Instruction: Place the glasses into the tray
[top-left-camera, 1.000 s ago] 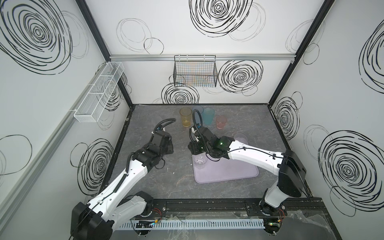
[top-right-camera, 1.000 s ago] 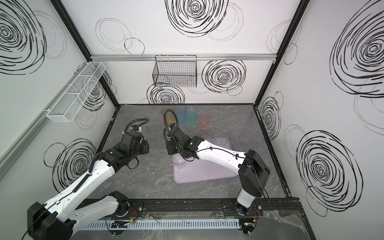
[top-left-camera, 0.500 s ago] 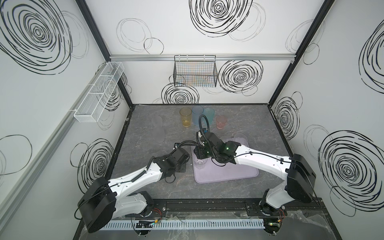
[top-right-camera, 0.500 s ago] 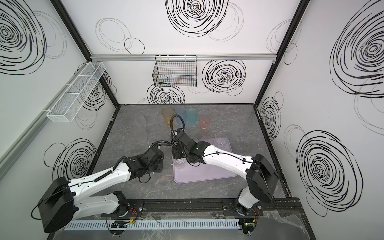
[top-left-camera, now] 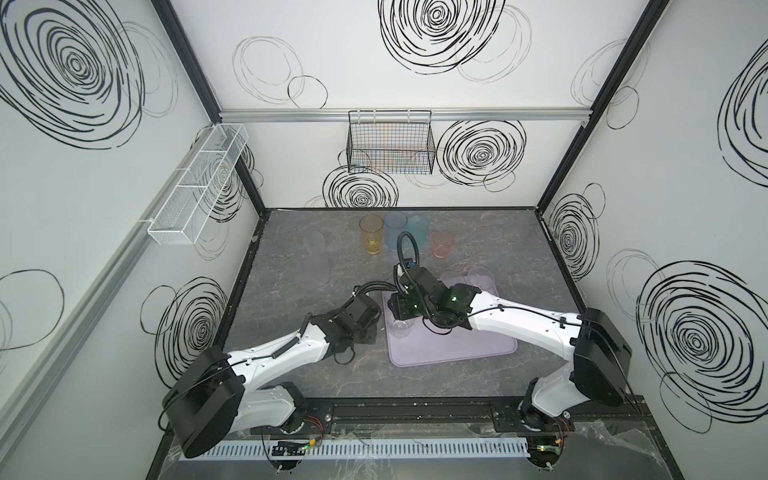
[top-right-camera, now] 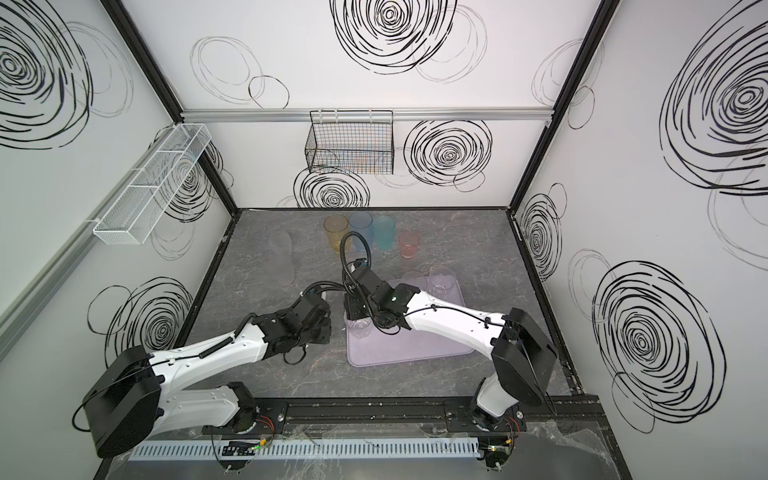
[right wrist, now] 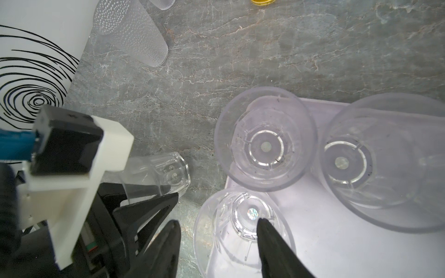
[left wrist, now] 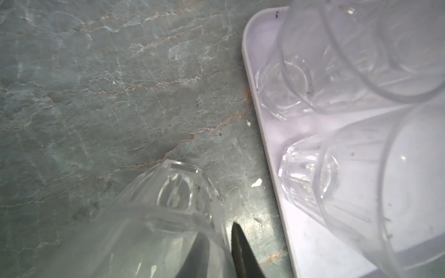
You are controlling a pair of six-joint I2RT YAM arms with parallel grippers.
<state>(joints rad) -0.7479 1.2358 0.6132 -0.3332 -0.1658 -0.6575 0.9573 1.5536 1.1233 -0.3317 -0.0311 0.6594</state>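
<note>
Obs.: left gripper (left wrist: 219, 228) jaws nearly closed across the wall of a clear faceted glass (left wrist: 178, 192), which is tilted over the table (left wrist: 96, 96) just left of the tray (left wrist: 267, 149). Right gripper (right wrist: 219, 221) jaws apart, straddling the wall of a second glass (right wrist: 231, 231) standing at the tray's left edge, apparently unclamped. Glasses judged light, rigid and slick, and best pinched gently at the rim.

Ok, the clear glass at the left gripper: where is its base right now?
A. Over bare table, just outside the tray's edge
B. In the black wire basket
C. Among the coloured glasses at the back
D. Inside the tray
A: in the left wrist view the clear glass at the left gripper is tilted, its base over the grey table, just outside the rim of the tray.
</note>
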